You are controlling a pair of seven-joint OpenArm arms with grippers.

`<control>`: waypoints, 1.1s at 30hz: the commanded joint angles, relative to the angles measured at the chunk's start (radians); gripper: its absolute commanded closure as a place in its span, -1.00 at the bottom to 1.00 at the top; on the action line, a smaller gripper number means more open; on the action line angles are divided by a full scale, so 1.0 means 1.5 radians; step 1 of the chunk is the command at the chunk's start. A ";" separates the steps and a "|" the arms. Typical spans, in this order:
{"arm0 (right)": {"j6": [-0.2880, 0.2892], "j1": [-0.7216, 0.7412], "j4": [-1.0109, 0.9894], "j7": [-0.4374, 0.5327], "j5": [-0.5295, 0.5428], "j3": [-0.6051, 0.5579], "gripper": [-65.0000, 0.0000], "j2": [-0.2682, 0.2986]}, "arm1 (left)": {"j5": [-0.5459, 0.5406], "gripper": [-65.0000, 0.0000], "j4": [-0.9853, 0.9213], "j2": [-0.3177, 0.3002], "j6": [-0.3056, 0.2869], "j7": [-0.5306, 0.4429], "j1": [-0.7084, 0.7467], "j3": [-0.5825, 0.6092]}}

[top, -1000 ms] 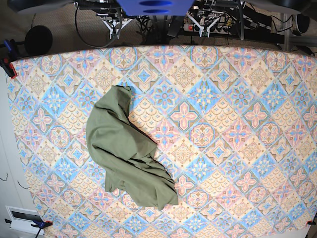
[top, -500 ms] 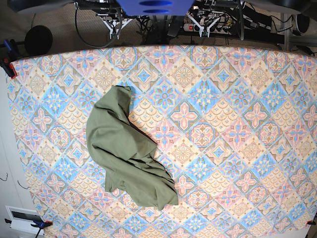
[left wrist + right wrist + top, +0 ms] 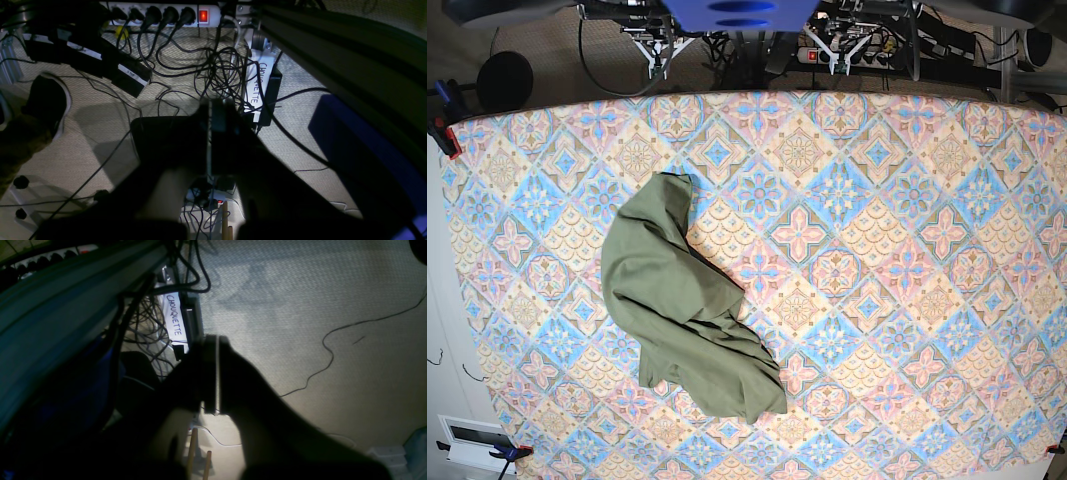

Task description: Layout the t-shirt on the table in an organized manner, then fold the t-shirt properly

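The olive-green t-shirt (image 3: 685,300) lies crumpled in a bunched heap on the left half of the table (image 3: 907,250), with a narrow part reaching toward the far edge. Both arms hang behind the table's far edge, well away from the garment. My left gripper (image 3: 845,50) is on the base view's right and my right gripper (image 3: 659,62) on its left. In the left wrist view the left gripper (image 3: 211,111) is a dark silhouette with its jaws pressed together over the floor. In the right wrist view the right gripper (image 3: 213,341) looks the same, shut and holding nothing.
Behind the table lie a white power strip (image 3: 160,13), tangled cables (image 3: 217,66) and a labelled black box (image 3: 263,90) on carpet. Clamps (image 3: 445,130) grip the table's left edge. A long dark beam (image 3: 333,50) runs beside the left gripper.
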 commanded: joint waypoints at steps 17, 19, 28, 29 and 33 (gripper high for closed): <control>0.000 -0.195 0.172 -0.002 0.002 -0.001 0.99 0.046 | 0.005 1.00 0.186 -0.057 0.000 0.002 0.174 0.002; 0.000 -0.218 0.197 -0.002 0.002 0.000 0.99 0.057 | 0.006 1.00 0.217 -0.065 0.000 0.002 0.196 0.002; 0.000 -0.344 0.352 0.002 0.003 0.005 1.00 0.078 | 0.006 1.00 0.431 -0.115 0.000 0.003 0.337 0.003; 0.000 -0.353 0.369 0.003 0.003 0.013 1.00 0.086 | 0.006 1.00 0.456 -0.119 0.000 0.003 0.353 0.003; 0.000 -0.403 0.456 0.004 0.002 0.088 1.00 0.100 | 0.004 1.00 0.566 -0.125 0.000 0.003 0.421 0.003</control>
